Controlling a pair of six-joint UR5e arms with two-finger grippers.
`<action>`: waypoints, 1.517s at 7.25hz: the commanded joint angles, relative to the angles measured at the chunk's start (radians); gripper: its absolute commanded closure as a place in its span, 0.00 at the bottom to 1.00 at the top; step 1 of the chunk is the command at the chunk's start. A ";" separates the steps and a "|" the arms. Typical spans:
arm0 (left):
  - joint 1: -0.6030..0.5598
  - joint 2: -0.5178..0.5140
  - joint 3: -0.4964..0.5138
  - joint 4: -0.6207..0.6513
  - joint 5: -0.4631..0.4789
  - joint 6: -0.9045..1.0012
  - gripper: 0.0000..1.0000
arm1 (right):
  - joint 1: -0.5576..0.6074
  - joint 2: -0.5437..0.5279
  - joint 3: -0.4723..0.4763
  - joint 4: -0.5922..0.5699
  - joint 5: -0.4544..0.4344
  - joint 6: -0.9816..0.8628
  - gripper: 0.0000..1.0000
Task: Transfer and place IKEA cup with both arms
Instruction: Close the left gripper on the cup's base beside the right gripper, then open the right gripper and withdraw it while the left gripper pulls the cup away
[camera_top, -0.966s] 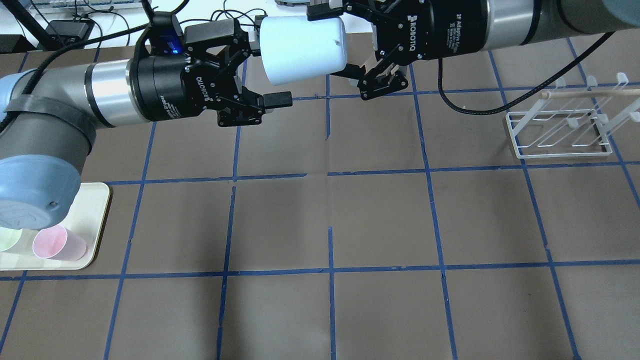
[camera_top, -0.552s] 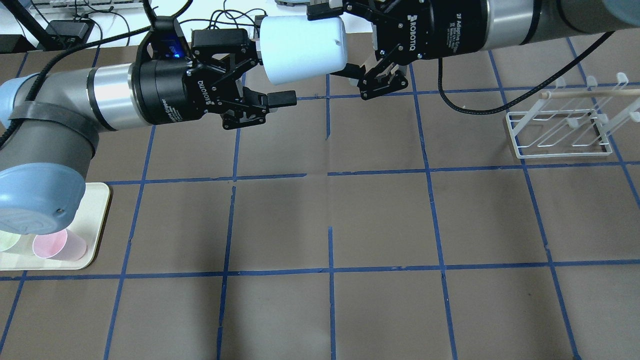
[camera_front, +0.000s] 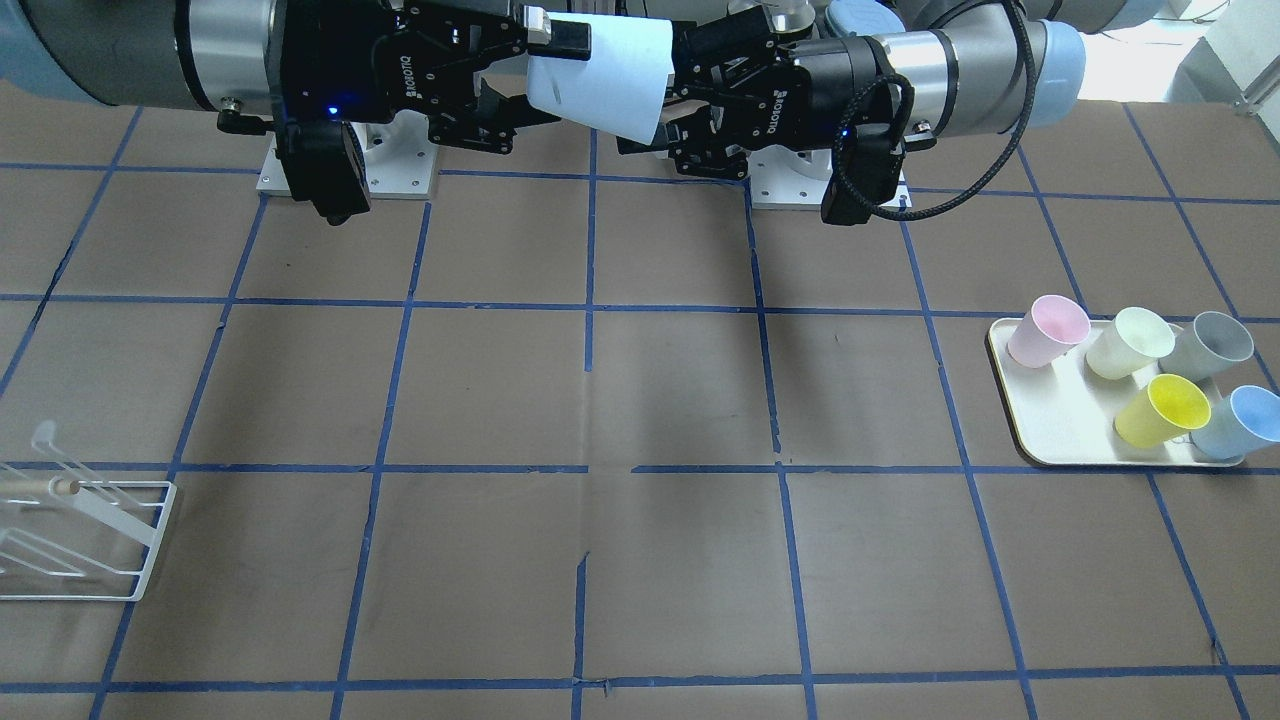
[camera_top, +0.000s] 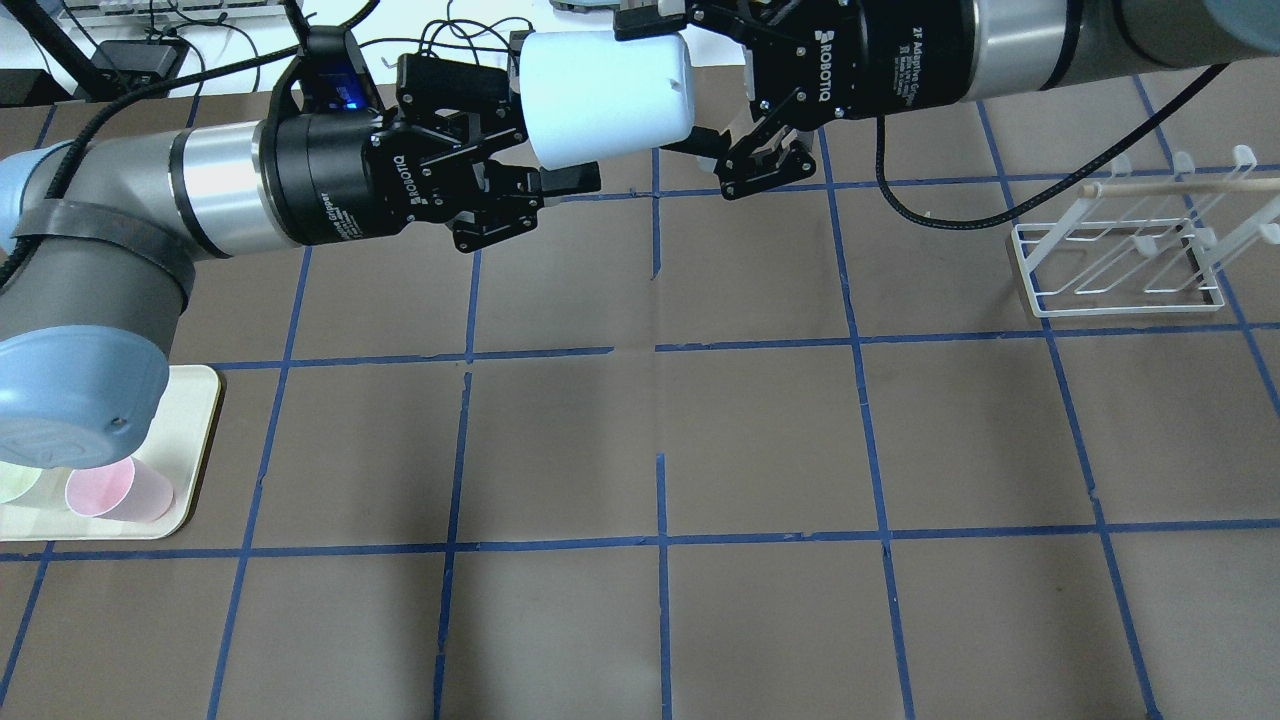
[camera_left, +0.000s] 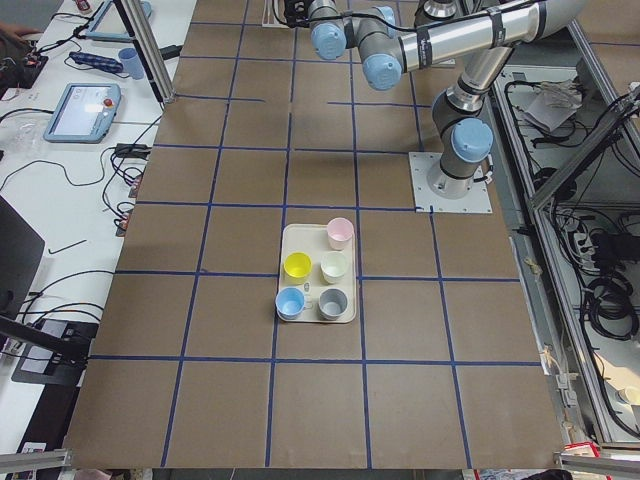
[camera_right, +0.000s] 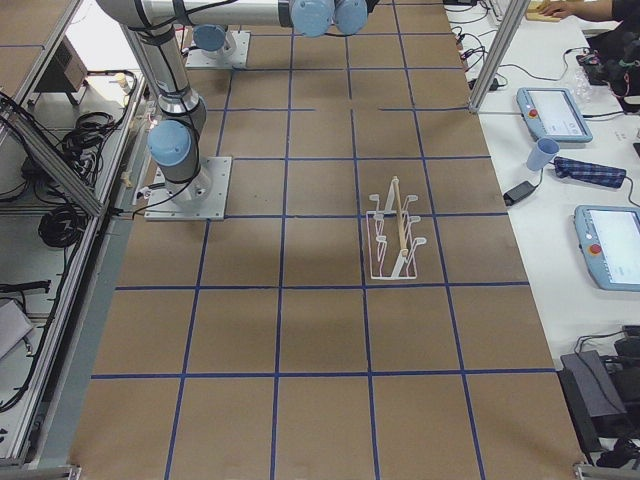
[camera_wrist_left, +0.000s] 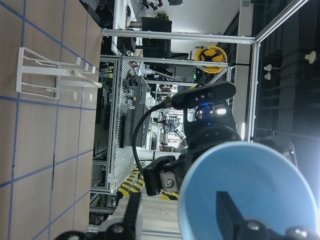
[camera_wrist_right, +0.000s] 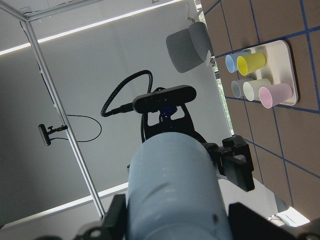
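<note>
1. Brown table (camera_top: 760, 440), gridded in blue tape, fills my feeds. The tray is at the robot's left end and the rack at its right end.
2. I see the left arm (camera_top: 120, 250) and right arm (camera_top: 1030, 40) reaching in level toward each other, meeting high over the table's middle line.
3. The rack (camera_top: 1120, 260) is white wire and stands on the table, with a wooden rod (camera_top: 1180, 186) lying across its prongs.
4. The tray (camera_front: 1060, 420) is cream and holds five upright cups. The pink cup (camera_front: 1048, 330), pale green cup (camera_front: 1130, 342) and grey cup (camera_front: 1212, 345) line the robot's side. The yellow cup (camera_front: 1165, 410) and blue twin (camera_front: 1238, 422) are on the operators' side.
5. The right gripper (camera_top: 662, 82) has its jaws pinching the base end of the IKEA cup (camera_top: 605, 100).
6. The left gripper (camera_top: 550, 128) has its jaws spread and straddles the cup's rim. One finger lies along the outside wall and the other is at the mouth. My left wrist feed shows space on both sides of the wall.
7. The IKEA cup lies on its side in the air, mouth toward the left gripper. Its inside shows as plain blue wall.
</note>
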 joint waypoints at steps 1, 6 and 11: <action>0.000 0.011 0.003 0.009 -0.002 -0.018 0.59 | 0.001 -0.001 0.001 -0.001 0.000 0.000 0.39; 0.000 0.019 0.001 0.072 0.005 -0.058 1.00 | -0.001 -0.001 -0.003 -0.001 -0.005 -0.001 0.00; 0.023 0.032 -0.003 0.216 0.070 -0.230 1.00 | -0.051 0.034 -0.104 -0.010 -0.024 0.115 0.00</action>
